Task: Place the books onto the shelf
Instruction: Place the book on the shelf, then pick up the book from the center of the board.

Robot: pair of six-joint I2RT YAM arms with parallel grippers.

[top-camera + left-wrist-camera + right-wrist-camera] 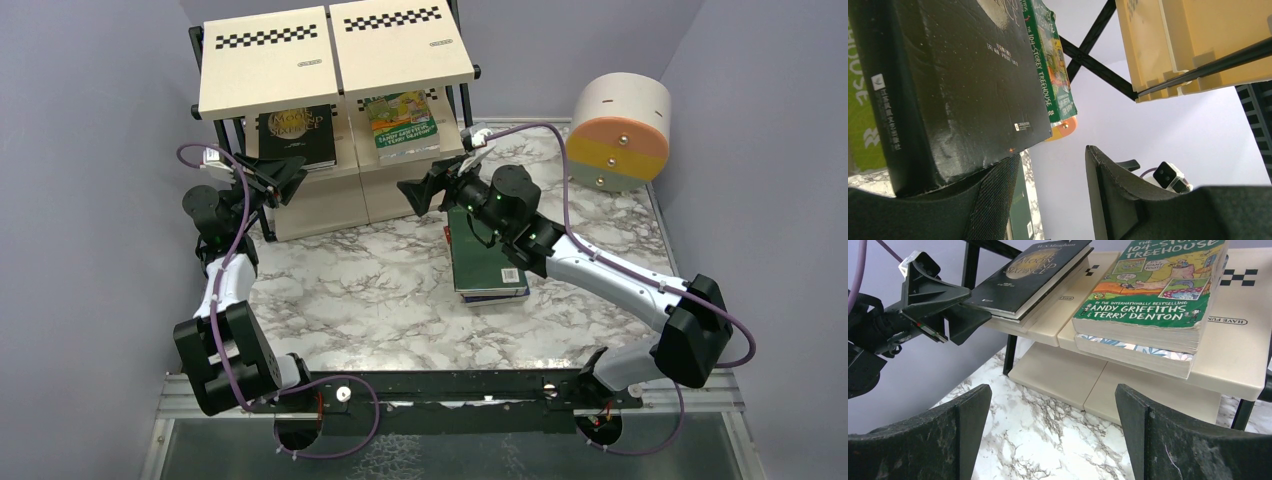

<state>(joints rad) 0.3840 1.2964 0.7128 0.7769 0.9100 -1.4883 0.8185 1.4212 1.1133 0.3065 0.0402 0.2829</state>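
Observation:
The shelf (265,70) stands at the back of the table. On its middle board lie a black book (297,135) on the left and a green Treehouse book (403,120) on the right, with a floral-edged book (1133,352) under the green one. My left gripper (293,178) is at the black book's (958,85) near corner. Its jaws are open with nothing between them, and the book lies against the outer side of one finger (998,195). My right gripper (1053,390) hangs open over the marble in front of the shelf (1228,355). A stack of books (487,270), dark green on top, lies under the right arm.
A round beige-and-orange drum (620,130) sits at the back right. Purple walls close in the table on both sides. The shelf's black frame leg (1009,355) stands near the left gripper (979,305). The bottom board (1063,372) holds nothing.

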